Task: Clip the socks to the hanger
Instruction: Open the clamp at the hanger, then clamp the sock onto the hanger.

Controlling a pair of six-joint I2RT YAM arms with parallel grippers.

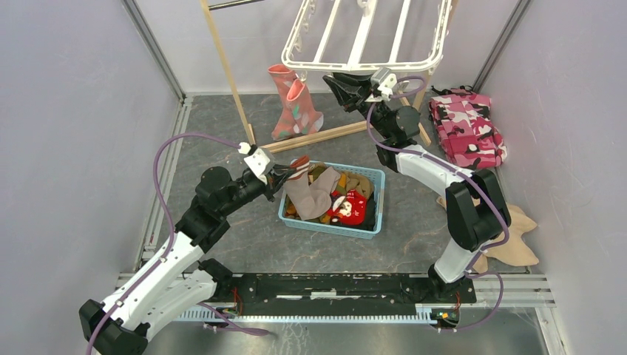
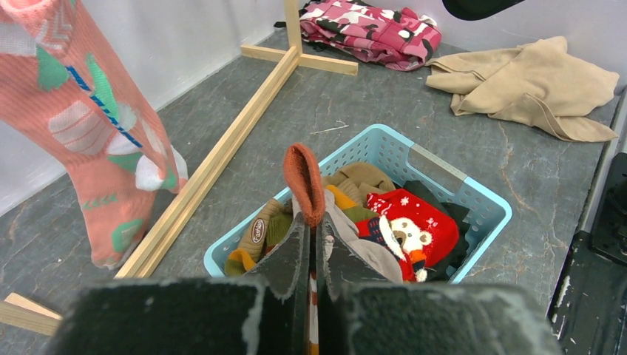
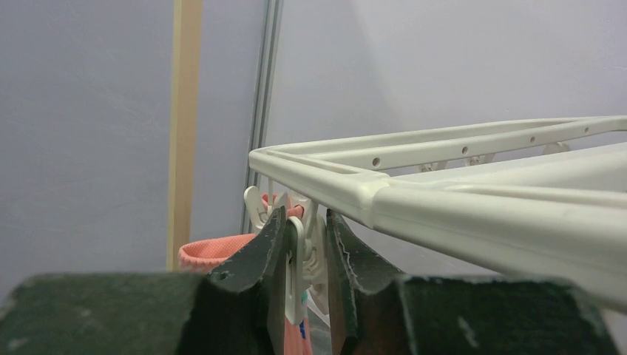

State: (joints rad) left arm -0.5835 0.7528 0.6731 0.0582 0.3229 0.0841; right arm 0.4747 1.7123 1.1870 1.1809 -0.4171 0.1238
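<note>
The white hanger [image 1: 370, 37] hangs at the back, with a salmon-pink pair of socks [image 1: 294, 103] clipped under its left corner. My left gripper [image 1: 285, 174] is shut on the red-white striped cuff of a grey-brown sock [image 1: 310, 194] and holds it over the basket. In the left wrist view the cuff [image 2: 304, 177] sticks up from my shut gripper [image 2: 312, 222]. My right gripper [image 1: 336, 85] is at the hanger's near rim [image 3: 444, 200]. In its wrist view the gripper [image 3: 303, 222] is closed round a white clip [image 3: 298, 259]. A pink sock cuff [image 3: 214, 255] shows behind it.
A light blue basket [image 1: 373, 177] holds several more socks, among them a red one with a bear [image 2: 414, 222]. The wooden frame stand [image 1: 325, 135] lies behind the basket. A pink camouflage cloth [image 1: 466, 129] and a tan garment [image 1: 517, 240] lie at the right.
</note>
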